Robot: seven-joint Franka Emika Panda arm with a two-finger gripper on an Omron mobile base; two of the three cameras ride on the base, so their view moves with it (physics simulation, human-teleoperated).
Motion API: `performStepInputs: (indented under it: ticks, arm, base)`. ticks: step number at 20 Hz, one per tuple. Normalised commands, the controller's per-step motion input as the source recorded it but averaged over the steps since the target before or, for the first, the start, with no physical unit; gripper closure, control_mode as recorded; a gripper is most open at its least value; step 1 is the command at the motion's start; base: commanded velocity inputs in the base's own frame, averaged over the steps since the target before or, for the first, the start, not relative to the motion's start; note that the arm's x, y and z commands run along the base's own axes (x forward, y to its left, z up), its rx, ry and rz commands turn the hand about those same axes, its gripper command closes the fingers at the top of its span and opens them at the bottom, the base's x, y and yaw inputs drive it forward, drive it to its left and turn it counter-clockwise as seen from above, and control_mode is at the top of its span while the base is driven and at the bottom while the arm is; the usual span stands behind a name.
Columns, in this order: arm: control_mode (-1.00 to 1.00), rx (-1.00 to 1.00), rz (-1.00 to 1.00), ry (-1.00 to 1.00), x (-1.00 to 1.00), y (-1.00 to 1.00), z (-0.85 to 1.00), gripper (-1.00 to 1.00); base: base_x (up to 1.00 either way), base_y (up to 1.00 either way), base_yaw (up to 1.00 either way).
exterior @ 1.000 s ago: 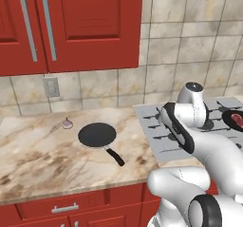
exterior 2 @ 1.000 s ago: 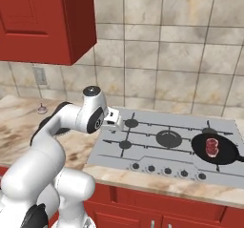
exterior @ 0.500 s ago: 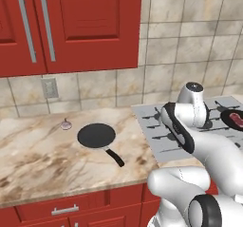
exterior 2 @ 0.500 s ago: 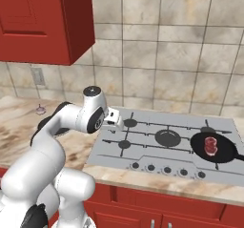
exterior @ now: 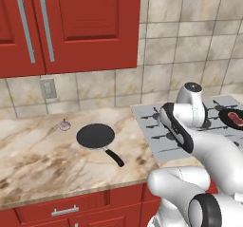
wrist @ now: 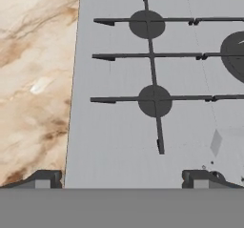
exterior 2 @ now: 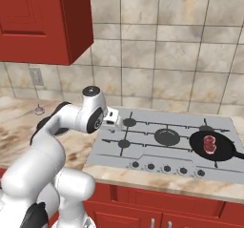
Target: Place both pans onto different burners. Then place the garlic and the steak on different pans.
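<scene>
One black pan (exterior: 96,137) lies on the marble counter left of the cooktop, its handle pointing toward the front edge. The tiny pale garlic (exterior: 64,124) (exterior 2: 39,110) sits just behind and left of it. The other pan (exterior 2: 220,149) rests on the right burner with the red steak (exterior 2: 209,143) (exterior: 233,117) in it. My gripper (wrist: 124,179) (exterior 2: 116,122) hangs open and empty above the cooktop's left side, pointing down at the two small left burners (wrist: 155,100) (wrist: 147,24). The large centre burner (exterior 2: 167,137) is bare.
The silver cooktop (exterior 2: 143,150) has a row of knobs (exterior 2: 167,168) along its front. Marble counter (wrist: 33,79) runs left of it to a wall outlet (exterior: 48,88). Red cabinets (exterior: 71,26) hang above the counter.
Both base views have shifted very slightly. The arm holds nearly the same pose over the cooktop's left side, and the gripper stays open.
</scene>
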Motion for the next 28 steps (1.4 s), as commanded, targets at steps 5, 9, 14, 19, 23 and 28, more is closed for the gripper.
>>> performStepInputs:
  ticks: [5, 9, 14, 19, 23, 28]
  arm:
    - [-1.0, 0.0, 0.02, 0.0, 0.34, 0.54, -0.07, -1.0]
    - [-1.0, 0.0, 0.06, 0.02, 0.16, 0.61, -0.14, -1.0]
    - [-1.0, 0.0, 0.06, 0.11, 0.01, 0.57, -0.14, -1.0]
    - [-1.0, 0.0, 0.07, 0.05, 0.0, 0.52, -0.3, -1.0]
    - [-1.0, 0.03, 0.08, 0.0, -0.02, 0.42, -0.35, -1.0]
    - [-1.0, 0.02, 0.06, 0.0, -0.04, 0.42, -0.23, -1.0]
  base:
    - [0.0, 0.0, 0.0]
    - [0.0, 0.0, 0.0]
    - [0.0, 0.0, 0.0]
    - [0.0, 0.0, 0.0]
    - [0.0, 0.0, 0.0]
    - [0.0, 0.0, 0.0]
